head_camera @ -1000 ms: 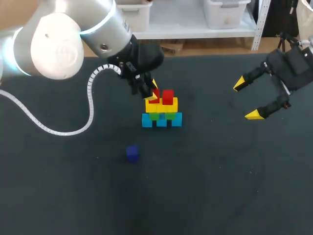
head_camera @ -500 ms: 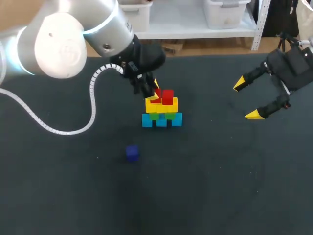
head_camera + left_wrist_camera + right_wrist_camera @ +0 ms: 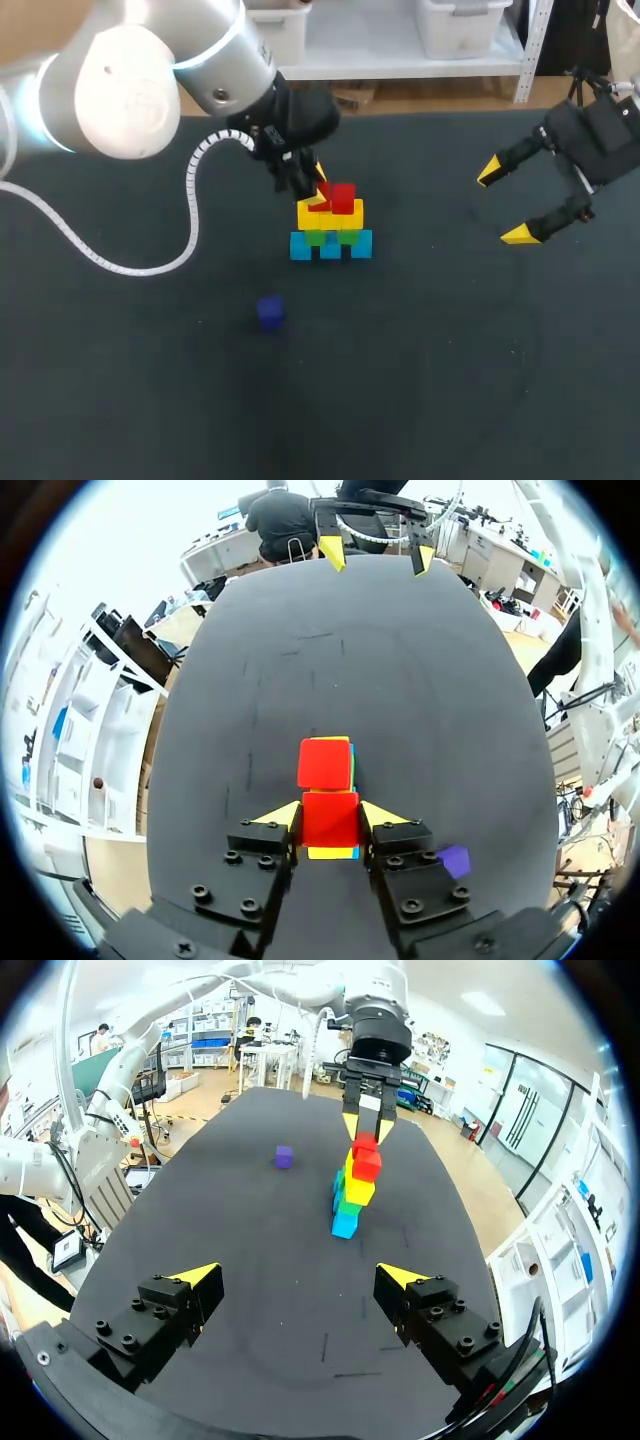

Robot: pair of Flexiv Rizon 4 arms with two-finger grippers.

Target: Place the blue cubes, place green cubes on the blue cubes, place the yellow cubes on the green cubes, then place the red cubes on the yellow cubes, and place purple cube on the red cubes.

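left wrist: stack [image 3: 330, 853] mostly hidden beneath red cube [image 3: 329, 822] | purple cube [image 3: 456, 859] partly behind left pincer [image 3: 330, 815] | head: right arm [image 3: 600, 140] cut by edge

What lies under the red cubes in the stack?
Yellow cubes directly beneath, then green cubes, then blue cubes on the table. The red cubes cover most of the yellow tops.

Black table [image 3: 450, 380], matte top, faint scuff marks
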